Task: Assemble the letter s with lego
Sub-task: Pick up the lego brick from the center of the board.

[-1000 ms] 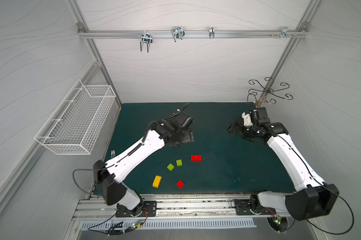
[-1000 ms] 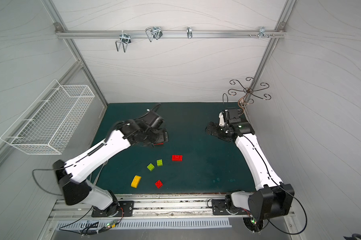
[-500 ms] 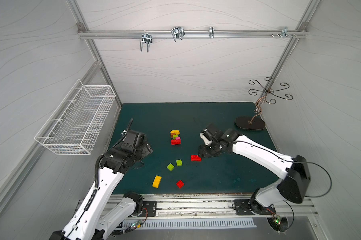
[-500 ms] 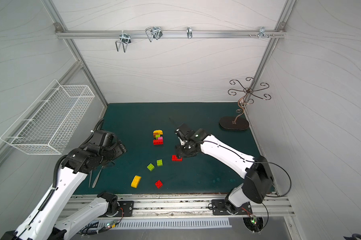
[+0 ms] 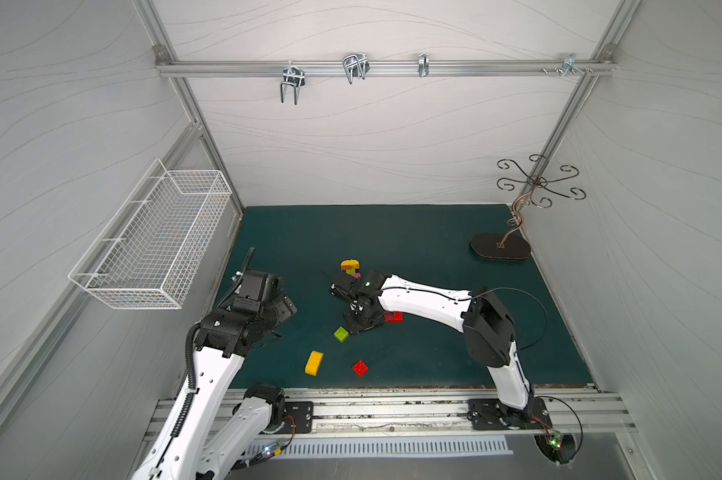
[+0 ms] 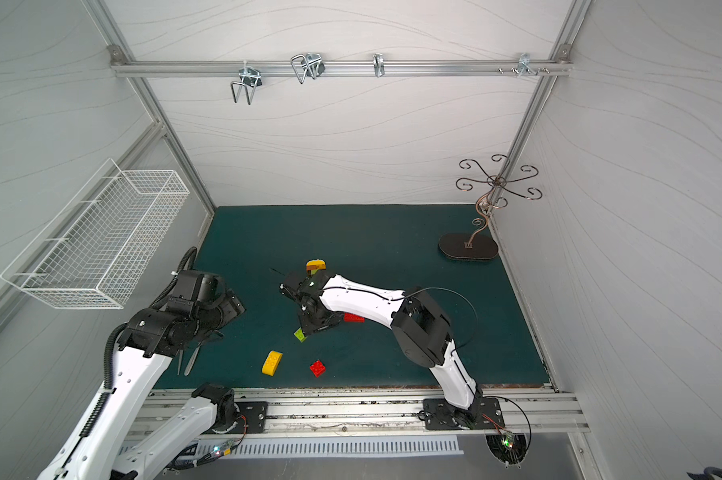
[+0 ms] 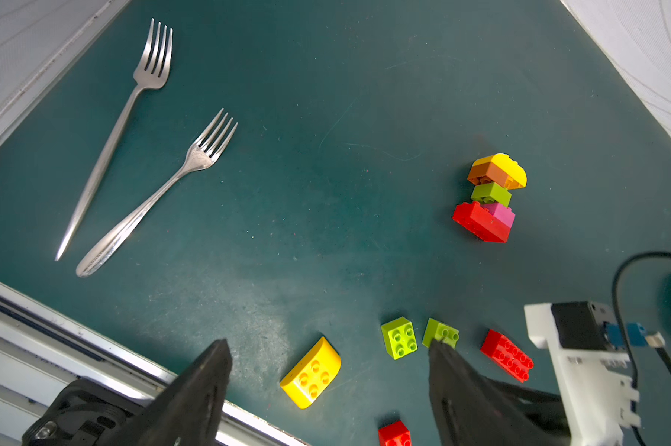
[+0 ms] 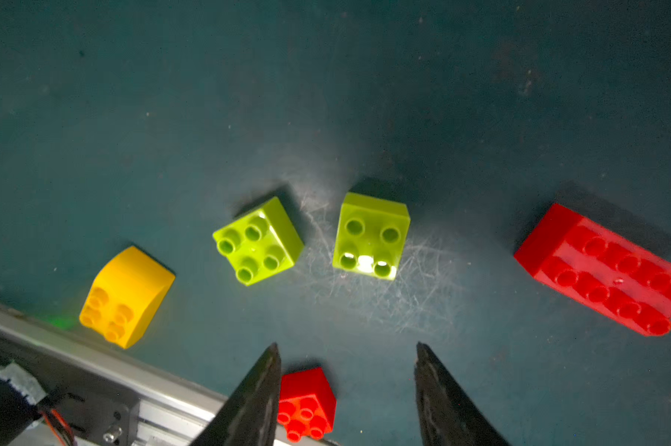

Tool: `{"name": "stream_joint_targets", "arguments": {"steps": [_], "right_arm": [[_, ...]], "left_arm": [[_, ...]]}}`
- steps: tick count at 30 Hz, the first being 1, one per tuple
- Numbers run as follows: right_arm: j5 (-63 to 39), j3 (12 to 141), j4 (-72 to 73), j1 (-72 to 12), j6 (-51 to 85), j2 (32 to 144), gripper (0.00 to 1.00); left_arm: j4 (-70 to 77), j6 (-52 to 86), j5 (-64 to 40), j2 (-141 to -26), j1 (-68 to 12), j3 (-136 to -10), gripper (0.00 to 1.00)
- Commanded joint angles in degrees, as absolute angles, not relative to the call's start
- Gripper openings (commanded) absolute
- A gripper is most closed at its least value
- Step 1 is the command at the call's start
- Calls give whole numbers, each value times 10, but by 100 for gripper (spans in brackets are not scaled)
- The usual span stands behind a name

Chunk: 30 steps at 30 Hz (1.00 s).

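A small stack of lego [image 5: 351, 268] [image 7: 488, 197] stands mid-mat: yellow round-topped on orange-brown, lime green, then pink and red. Loose lego lie in front of it: two lime green squares [image 8: 258, 241] [image 8: 370, 235], a red oblong [image 8: 604, 270] [image 5: 393, 316], a yellow round-topped brick [image 5: 314, 363] [image 8: 127, 295] and a red square [image 5: 360, 368] [image 8: 306, 401]. My right gripper [image 5: 361, 326] [image 8: 346, 347] hovers open over the lime squares, holding nothing and hiding one of them in both top views. My left gripper [image 5: 286, 309] [image 7: 328, 343] is open and empty at the mat's left side.
Two metal forks [image 7: 113, 127] [image 7: 152, 197] lie on the mat's left front, under my left arm. A wire basket [image 5: 155, 245] hangs on the left wall. A curled metal stand [image 5: 500, 247] sits at the back right. The mat's front rail [image 5: 392, 399] runs close to the loose bricks.
My right arm swung from the back right to the loose bricks and its jaws narrowed. My left arm pulled back from the mat's middle to the left, uncovering the stack.
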<state>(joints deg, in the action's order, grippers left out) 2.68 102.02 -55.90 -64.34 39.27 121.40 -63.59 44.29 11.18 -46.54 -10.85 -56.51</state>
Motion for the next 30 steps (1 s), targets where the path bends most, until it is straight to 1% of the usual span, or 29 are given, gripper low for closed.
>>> {"name": "stream_joint_targets", "arguments": {"steps": [1,7,11,21,23,25,27,28,30], "right_arm": [[38,1041,-597,-633,408,1245,56],[34,1060,-597,-622,414,1274,55],[24,1066,-584,-619,417,1289,49],[19,1087,-583,-619,416,1313,48],[22,1089,-584,-618,416,1314,43],[25,1091,-584,-618,417,1313,34],[29,1089,-585,-616,417,1304,18],[35,1085,-585,-615,417,1292,13],[58,1077,-593,-613,417,1256,10]], "left_arm": [[-635,425,101,-463,-94,-563,83],[-625,412,80,-457,-71,-554,82],[-623,408,70,-459,-64,-551,81],[-621,407,63,-456,-55,-553,81],[-622,407,62,-457,-54,-553,81],[-622,406,63,-456,-54,-552,81],[-623,405,64,-455,-54,-553,81],[-625,405,64,-455,-54,-554,81],[-625,404,66,-454,-53,-555,82]]}}
